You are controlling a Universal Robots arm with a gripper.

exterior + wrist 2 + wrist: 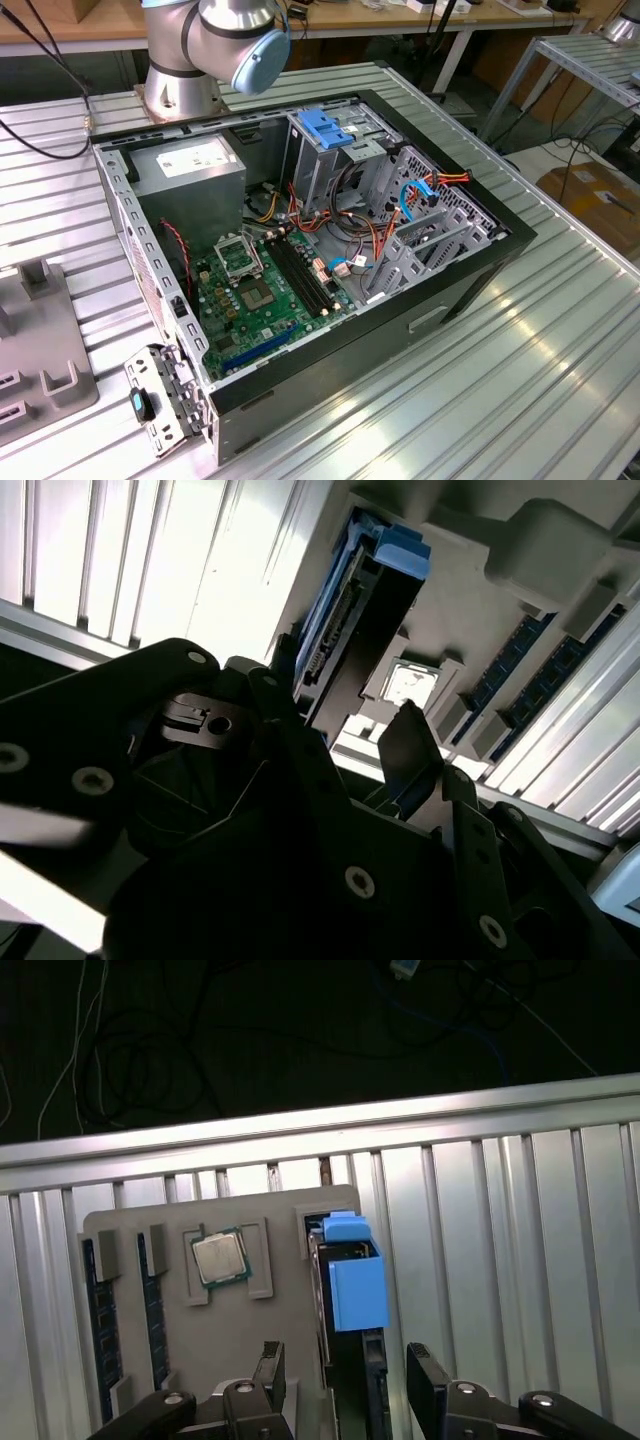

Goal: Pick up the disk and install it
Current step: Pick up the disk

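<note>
The gripper [348, 1385] has its fingers spread, 1 on each side of the disk [352, 1280], with no clamp yet. The disk stands on edge in a slot of the grey holder tray [285, 1210], likely so both flat faces are offered to the fingers. A CPU [218, 1258] and RAM sticks [100, 1305] lie in the same tray. The open PC case [450, 290], judged the install target, lies on the table.

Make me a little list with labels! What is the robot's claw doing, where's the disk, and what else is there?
gripper: open, one finger on each side of the disk
disk: standing on edge in a grey tray, not installed yet
also on tray: processor chip, memory sticks
computer case: open, motherboard showing
table: ribbed metal
</note>
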